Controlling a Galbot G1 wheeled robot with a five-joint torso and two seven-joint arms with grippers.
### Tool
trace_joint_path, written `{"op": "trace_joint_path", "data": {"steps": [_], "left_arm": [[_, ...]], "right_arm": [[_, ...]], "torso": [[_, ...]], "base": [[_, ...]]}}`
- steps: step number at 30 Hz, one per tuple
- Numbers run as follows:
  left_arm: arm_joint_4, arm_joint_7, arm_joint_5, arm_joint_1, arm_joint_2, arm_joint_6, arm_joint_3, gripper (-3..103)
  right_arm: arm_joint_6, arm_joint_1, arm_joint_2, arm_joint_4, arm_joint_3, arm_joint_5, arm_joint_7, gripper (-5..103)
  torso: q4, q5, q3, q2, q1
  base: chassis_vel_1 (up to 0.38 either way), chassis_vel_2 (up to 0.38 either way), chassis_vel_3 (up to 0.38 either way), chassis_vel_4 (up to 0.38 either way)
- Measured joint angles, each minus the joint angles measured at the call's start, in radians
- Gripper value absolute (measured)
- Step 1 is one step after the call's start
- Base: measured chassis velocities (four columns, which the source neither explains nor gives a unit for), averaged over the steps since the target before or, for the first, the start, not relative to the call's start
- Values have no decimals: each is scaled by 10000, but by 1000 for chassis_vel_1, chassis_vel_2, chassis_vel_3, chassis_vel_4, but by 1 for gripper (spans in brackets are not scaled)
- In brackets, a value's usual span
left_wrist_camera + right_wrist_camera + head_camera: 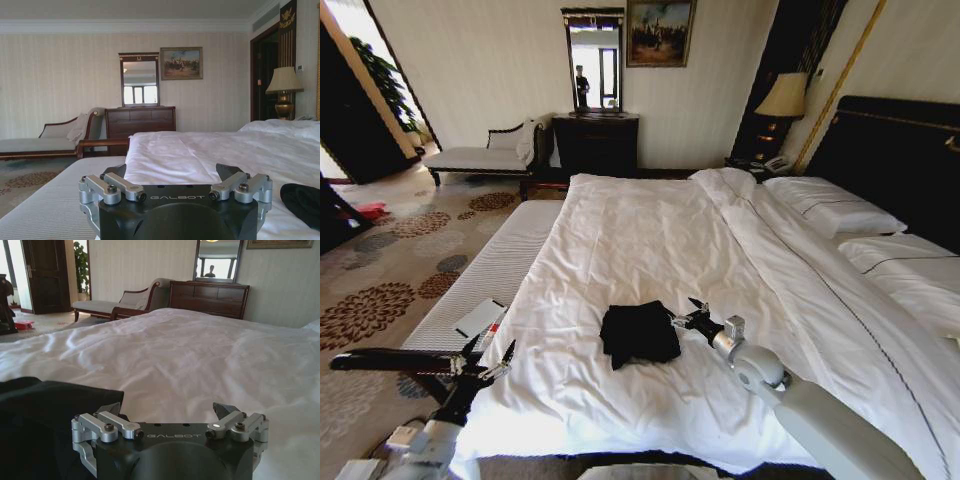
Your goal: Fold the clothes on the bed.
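- Black soft-fabric T-shirt (639,333) lies bunched in a compact folded heap on the near part of the large double bed with white duvet and dark headboard (650,240), roughly centred across its width. No lettering visible on it.
- Right gripper (691,313) on the grey right arm sits just beside the shirt's right edge, low over the duvet, fingers apart and holding nothing. Cannot tell whether a fingertip touches the cloth.
- Right wrist view: the black shirt (50,405) fills the near corner next to that gripper (167,412); both finger linkages spread wide, bare white duvet (200,350) stretching away.
- Left gripper (488,352) hangs off the bed's near-left corner, over the edge of the duvet and the pale ribbed mattress or bench pad (495,265) alongside the bed. Fingers apart, empty, well apart from the shirt.
- Left wrist view: left gripper (175,180) open, white duvet (200,150) ahead, a bit of the black shirt (302,200) at the frame edge.
- White pillows (830,205) at the far right against the headboard; duvet folded back there.
- Flat white card or booklet (480,318) lies on the ribbed pad near the left gripper.
- Far wall: dark wooden dresser (595,140) with mirror (593,60), framed painting (660,30), pale upholstered chaise bench (485,155) to the left, table lamp (782,100) to the right.
- Floral patterned carpet (390,270) on the left.
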Motion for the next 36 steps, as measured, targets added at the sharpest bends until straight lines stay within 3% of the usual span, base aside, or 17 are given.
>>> {"op": "trace_joint_path", "data": {"steps": [15, 25, 29, 36], "left_arm": [[0, 0, 0, 0, -1, 0, 1, 100], [0, 0, 0, -1, 0, 0, 2, 100], [0, 0, 0, 0, 0, 0, 2, 100], [0, 1, 0, -1, 0, 0, 2, 100]], "right_arm": [[84, -1324, -537, 1582, 104, -1121, -226, 100], [-136, 128, 32, -287, -680, -1434, 35, 100], [-323, 277, 68, -227, -956, -1381, 62, 100], [-755, 1190, 435, 284, -2413, -1196, 252, 100]], "torso": [[-4, -5, -1, 1, -1], [0, -1, 0, 0, 0], [-2, -4, 0, 0, -1], [-1, -1, 0, 0, 0]], "base": [[0, 0, 0, 0], [0, 0, 0, 0], [0, 0, 0, 0], [0, 0, 0, 0]]}}
